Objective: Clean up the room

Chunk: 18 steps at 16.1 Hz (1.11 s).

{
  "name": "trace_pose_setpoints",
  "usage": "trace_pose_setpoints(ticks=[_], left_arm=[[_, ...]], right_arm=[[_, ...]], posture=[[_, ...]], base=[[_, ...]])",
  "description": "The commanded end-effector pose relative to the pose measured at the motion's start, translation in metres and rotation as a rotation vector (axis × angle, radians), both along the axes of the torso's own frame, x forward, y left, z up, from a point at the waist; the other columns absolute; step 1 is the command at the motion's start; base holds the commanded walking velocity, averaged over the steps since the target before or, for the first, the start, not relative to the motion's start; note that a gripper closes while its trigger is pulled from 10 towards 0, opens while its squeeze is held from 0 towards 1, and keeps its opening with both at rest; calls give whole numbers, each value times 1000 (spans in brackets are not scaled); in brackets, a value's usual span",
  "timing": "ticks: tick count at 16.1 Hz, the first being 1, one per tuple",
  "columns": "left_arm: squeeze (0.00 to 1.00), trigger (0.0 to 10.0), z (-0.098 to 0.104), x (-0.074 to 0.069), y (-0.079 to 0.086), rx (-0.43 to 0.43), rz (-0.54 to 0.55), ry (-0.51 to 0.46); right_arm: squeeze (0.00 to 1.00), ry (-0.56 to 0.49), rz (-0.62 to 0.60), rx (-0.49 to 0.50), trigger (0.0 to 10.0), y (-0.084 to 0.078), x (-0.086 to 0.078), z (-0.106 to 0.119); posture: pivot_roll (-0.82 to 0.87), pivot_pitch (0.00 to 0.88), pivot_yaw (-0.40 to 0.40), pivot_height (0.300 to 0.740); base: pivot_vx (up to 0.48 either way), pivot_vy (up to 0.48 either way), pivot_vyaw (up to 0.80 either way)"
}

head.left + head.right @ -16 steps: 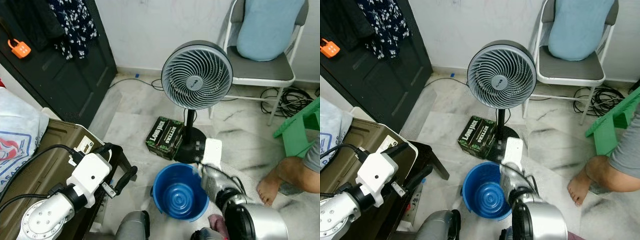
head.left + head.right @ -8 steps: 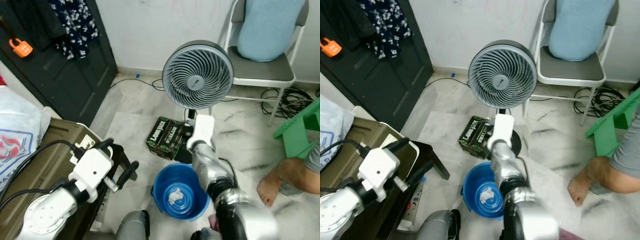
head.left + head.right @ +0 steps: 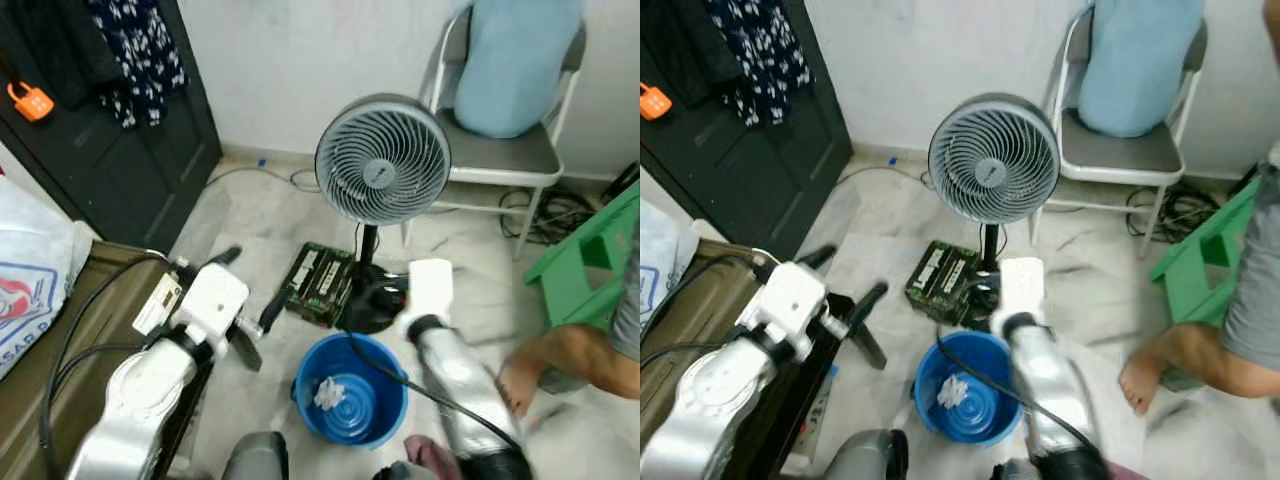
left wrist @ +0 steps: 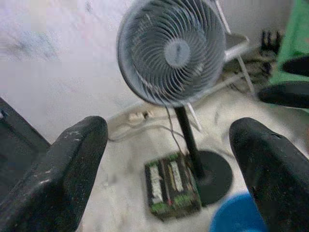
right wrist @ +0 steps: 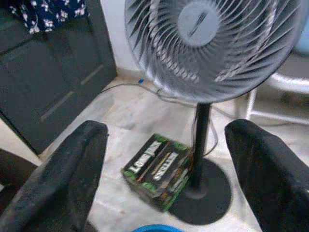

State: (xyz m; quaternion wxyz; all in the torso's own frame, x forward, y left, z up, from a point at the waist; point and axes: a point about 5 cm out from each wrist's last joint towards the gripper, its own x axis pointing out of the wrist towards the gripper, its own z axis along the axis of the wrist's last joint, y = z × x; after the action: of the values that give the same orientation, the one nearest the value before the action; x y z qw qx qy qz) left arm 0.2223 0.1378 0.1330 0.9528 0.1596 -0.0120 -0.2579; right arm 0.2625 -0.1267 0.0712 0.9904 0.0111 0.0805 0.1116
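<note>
Room: pale marbled floor under a white wall, seen from above
Upper left: dark door with a floral garment hanging on it and an orange padlock beside that
Left edge: white printed bag lying over an olive case that fills the lower left of the frame
Left gripper: left gripper raised at lower left centre beside the case, fingers spread wide apart with nothing between them; its wrist view looks past both fingers at the fan and the box
Centre: grey pedestal fan upright on a round black base, with a green printed box lying flat on the floor just left of the base
Lower centre: blue bucket on the floor below the fan base, holding a crumpled white wad of paper on its bottom, left of middle
Right gripper: right gripper held above the bucket's right rim, near the fan base, fingers wide open and empty in its wrist view; the arm is blurred
Upper right: folding chair against the wall with a light blue cushion leaning on its back; black cables coiled on the floor below it
Right edge: green stool, and a person's bare foot on the floor at lower right
</note>
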Motion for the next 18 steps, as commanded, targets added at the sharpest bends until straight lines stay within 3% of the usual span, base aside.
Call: trace_pose_setpoints(ticks=[1, 2, 3, 5, 6, 7, 15, 18], left_arm=[[0, 10000, -1, 3, 2, 13, 25, -16], [0, 10000, -1, 5, 1, 11, 32, -21], [0, 10000, -3, 6, 1, 5, 50, -27], [0, 10000, -7, 10, 4, -8, 107, -39], [0, 10000, -10, 14, 6, -41, 157, -37], [0, 10000, -13, 18, 9, -77, 202, -23], [0, 10000, -13, 37, 13, -111, 261, -71], [0, 10000, -14, 41, 20, -74, 342, -103]], right_arm=[[1000, -12, 31, 13, 10000, 1, -3, 9], [1000, -12, 33, 10, 10000, -3, -5, 10], [1000, -34, 14, -74, 10000, -16, -12, 12], [1000, -45, -19, -102, 10000, -24, -22, 14], [161, -65, -48, -126, 10000, -27, -29, 17], [0, -89, -50, -162, 10000, -27, -31, 21], [0, -108, -41, -159, 10000, -31, -18, 28], [0, -111, -31, -137, 10000, -29, -13, 29]], posture=[[80, 0, 36, 740], [69, 0, 32, 740], [48, 0, 31, 740], [12, 0, 36, 740], [-15, 0, 43, 740], [-32, 0, 47, 740], [-43, 0, 41, 740], [-35, 0, 33, 740]], base=[[0, 0, 0], [0, 0, 0], [0, 0, 0], [0, 0, 0], [0, 0, 0], [0, 0, 556], [0, 0, 800], [0, 0, 800]])
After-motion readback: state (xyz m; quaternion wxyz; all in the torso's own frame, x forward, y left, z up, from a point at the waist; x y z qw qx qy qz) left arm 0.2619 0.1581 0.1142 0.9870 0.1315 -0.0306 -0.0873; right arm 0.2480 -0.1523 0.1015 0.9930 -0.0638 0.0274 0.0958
